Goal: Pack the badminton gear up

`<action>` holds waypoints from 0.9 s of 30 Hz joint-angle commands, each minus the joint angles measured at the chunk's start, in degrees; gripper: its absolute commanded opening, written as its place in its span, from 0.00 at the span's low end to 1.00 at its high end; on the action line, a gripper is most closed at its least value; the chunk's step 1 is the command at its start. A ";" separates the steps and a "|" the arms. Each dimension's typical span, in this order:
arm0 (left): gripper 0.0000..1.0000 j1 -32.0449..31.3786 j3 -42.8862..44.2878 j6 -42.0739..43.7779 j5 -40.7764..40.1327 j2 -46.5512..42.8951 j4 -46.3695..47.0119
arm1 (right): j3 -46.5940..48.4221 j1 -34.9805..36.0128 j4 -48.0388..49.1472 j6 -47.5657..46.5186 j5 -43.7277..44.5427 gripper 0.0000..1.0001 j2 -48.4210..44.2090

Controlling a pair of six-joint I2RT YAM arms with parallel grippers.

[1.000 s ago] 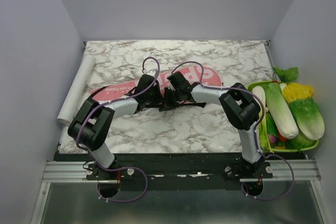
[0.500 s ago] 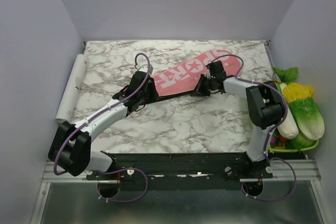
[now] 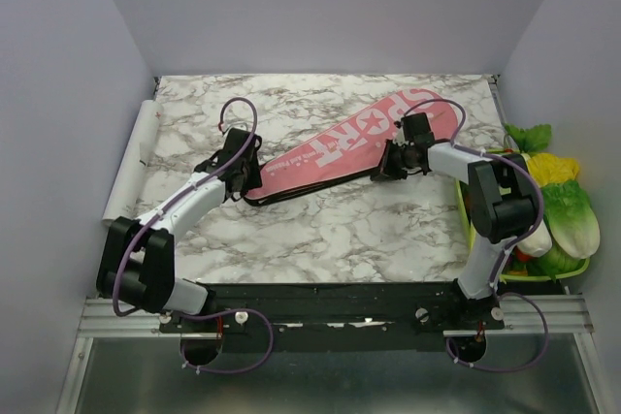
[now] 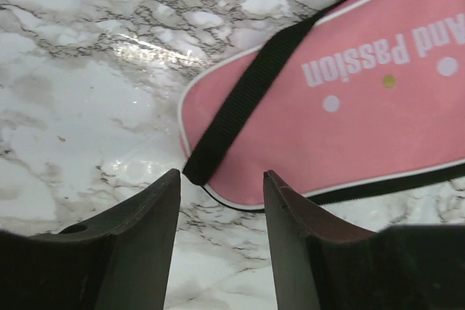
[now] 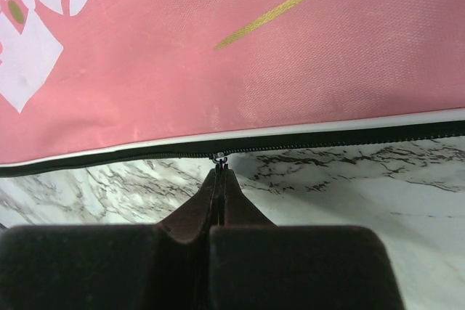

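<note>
Fingers (image 4: 138, 237) of the left tool (image 4: 221, 179) stood spread, gripping nothing, poised over the narrow end of the pink racket bag (image 3: 340, 143), where its black strap (image 4: 247, 92) met the rim. The right tool (image 5: 219, 173) was pressed together, pinching the zipper pull (image 5: 219, 157) on the bag's black edge near the wide end. The bag lay diagonally across the marble worktop (image 3: 320, 230). A long white tube (image 3: 131, 167) lay along the worktop's left edge; toy vegetables (image 3: 558, 210) sat off its right side.

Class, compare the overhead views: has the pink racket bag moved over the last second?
Yes. The pink bag slid right, away from the white tube at the left edge.
</note>
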 commanded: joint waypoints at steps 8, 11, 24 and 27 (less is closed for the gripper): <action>0.60 4.34 -0.11 3.49 1.56 6.06 1.27 | -1.52 -1.15 -2.68 -3.36 -1.55 0.01 -3.03; 0.60 4.34 -1.34 2.61 3.23 8.34 3.55 | -1.61 -1.15 -2.41 -3.54 -2.95 0.01 -2.50; 0.00 -0.23 -8.89 -2.05 3.06 10.55 10.86 | -3.54 0.96 -1.80 -4.41 -5.33 0.01 -2.50; 0.00 -1.46 -10.21 -3.18 4.02 8.61 11.47 | -4.15 4.03 -1.71 -3.45 -4.10 0.01 -2.76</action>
